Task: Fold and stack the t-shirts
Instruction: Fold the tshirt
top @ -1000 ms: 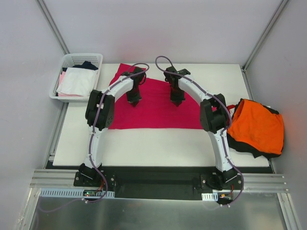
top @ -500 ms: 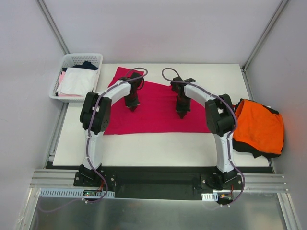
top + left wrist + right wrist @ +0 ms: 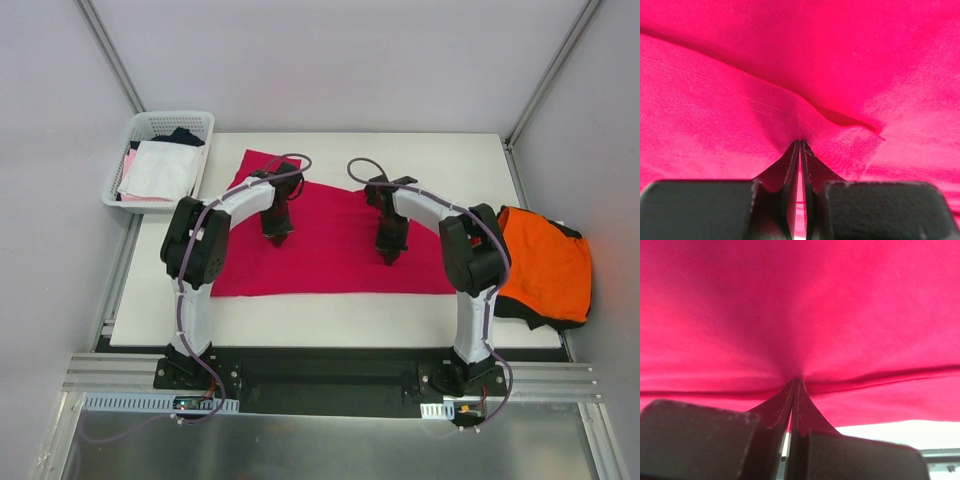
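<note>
Left end effector and right end effector each pinch the soft crimson-magenta cloth t-shirt so I can fold it evenly.

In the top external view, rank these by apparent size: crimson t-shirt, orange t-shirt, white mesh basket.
1. crimson t-shirt, clearly the largest.
2. orange t-shirt and white mesh basket look about equal, too close to rank.

At the top view's right, the black cloth t-shirt lies mostly hidden beneath the bright orange cloth t-shirt. Both wrist views cut the crimson-magenta cloth t-shirt off at top and sides.
</note>
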You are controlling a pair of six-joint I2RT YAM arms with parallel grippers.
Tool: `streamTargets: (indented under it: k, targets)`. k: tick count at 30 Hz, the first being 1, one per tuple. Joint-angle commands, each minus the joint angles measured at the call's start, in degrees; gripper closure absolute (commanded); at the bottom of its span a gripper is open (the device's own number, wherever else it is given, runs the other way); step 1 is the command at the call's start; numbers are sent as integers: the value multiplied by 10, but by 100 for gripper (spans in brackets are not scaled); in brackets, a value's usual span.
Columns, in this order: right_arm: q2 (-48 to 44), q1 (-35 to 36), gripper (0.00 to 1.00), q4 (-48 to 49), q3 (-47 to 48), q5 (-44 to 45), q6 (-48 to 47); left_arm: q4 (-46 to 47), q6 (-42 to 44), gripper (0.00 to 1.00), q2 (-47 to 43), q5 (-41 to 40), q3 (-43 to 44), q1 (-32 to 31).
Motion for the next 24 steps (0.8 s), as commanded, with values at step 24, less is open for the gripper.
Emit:
streamTargets:
  k: [24]
  targets:
    - [-2,17,99,-9,10,11,-4,-20,-34,94,-63,10,-119,-36]
